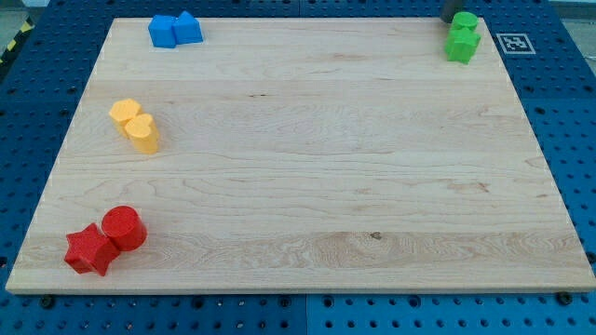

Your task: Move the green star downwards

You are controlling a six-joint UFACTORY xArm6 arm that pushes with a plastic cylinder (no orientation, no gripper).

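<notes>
Seemingly my tip (449, 20) sits just above the two touching green blocks (462, 37), no pincer visible; which is the star, I cannot tell; push straight down

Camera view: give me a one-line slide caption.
My tip at the wooden board's top right, touching the two green blocks; blue, yellow and red pairs line the left.

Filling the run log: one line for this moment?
my tip: top right, touching green blocks | star shape unclear | blue pair, yellow pair, red pair: apart
</notes>
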